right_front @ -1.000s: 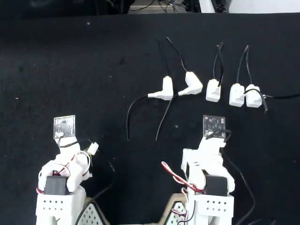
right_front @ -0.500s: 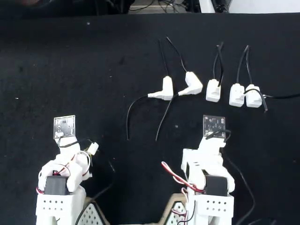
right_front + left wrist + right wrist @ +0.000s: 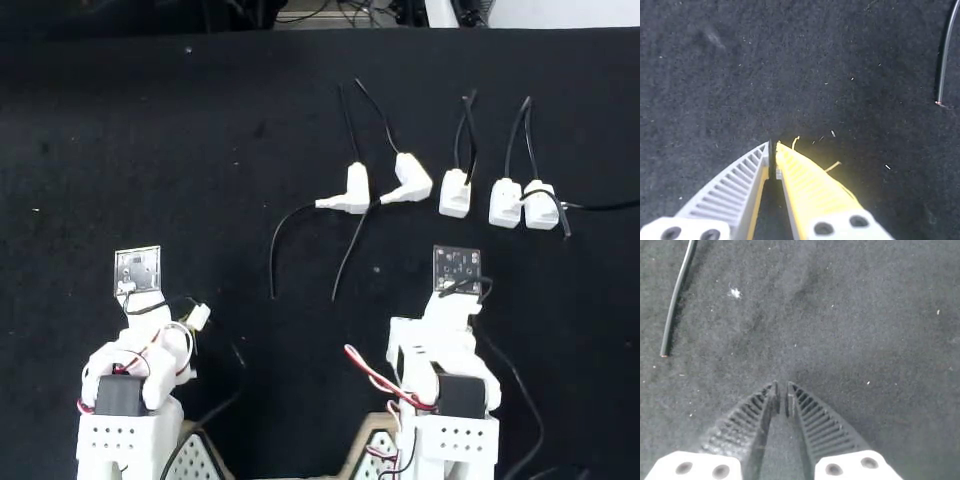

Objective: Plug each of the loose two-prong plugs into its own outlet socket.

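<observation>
1. White pieces (image 3: 455, 192), row of five: prongs and slots too small to tell plug from socket.
2. Two rightmost pieces (image 3: 507, 203): joined or merely touching, cannot tell.
3. Black lead (image 3: 600, 207) beside them: cut off by the high view's right edge.
4. Arm bases (image 3: 120, 445): cut off by that view's lower edge.
5. Thin cable (image 3: 944, 60), left wrist view: cut off by the picture's edge, one end visible.
6. Second thin cable (image 3: 677, 295), right wrist view: likewise.
</observation>
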